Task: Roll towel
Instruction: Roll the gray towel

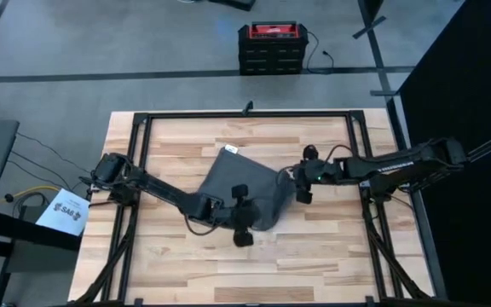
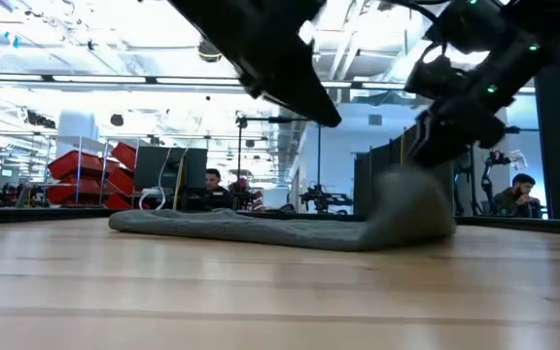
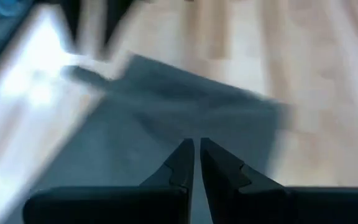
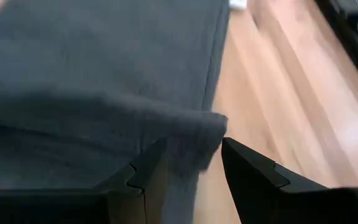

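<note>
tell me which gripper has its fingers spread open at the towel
The right gripper: its fingers stand apart at the towel's raised edge. The left gripper has its fingers nearly touching above the cloth.

Likely robotics lab, red bins (image 2: 86, 165), monitors (image 2: 168, 167)

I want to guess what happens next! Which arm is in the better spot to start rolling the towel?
Probably the right. Its gripper sits at the towel edge, fingers open around a raised fold. The left gripper hovers over the flat cloth, fingers shut.
</note>
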Motion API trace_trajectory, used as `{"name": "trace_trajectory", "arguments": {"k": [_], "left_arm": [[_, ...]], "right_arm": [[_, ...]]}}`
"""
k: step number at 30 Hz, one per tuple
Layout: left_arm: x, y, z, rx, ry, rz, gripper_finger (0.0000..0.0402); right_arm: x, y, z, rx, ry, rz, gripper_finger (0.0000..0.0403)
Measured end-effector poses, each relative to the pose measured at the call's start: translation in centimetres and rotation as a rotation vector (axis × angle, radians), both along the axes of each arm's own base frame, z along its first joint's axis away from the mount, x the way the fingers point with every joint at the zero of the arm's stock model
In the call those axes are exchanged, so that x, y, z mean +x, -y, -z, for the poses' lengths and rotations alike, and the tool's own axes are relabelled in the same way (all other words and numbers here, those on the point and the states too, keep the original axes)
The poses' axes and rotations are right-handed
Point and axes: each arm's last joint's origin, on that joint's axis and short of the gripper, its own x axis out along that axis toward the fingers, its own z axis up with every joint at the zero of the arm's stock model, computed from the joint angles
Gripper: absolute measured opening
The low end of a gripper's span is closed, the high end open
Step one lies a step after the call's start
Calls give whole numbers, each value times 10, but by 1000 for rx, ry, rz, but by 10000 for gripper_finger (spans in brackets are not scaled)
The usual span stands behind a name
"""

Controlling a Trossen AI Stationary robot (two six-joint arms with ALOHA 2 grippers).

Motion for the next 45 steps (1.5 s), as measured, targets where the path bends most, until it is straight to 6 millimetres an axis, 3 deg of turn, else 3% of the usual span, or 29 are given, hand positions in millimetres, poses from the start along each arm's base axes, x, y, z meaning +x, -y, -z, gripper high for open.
{"name": "trace_trajectory", "arguments": {"k": [7,13,21,29,35,45], "left_arm": [[19,-46,34,-33,-93,-17,15],[29,-61,56,-15,-106,-15,15],[43,-78,73,45,-69,55,15],[59,-98,60,-21,142,243,15],[70,-109,100,-6,57,275,15],[76,-143,117,-1,43,243,15]], "right_arm": [[-18,-22,-6,-59,-18,83,140],[-34,-36,-4,50,-44,160,140],[-47,-46,40,151,-63,270,140],[-42,-55,63,184,-16,238,140],[-33,-63,78,179,-2,221,140],[-24,-67,82,140,42,159,140]]}}
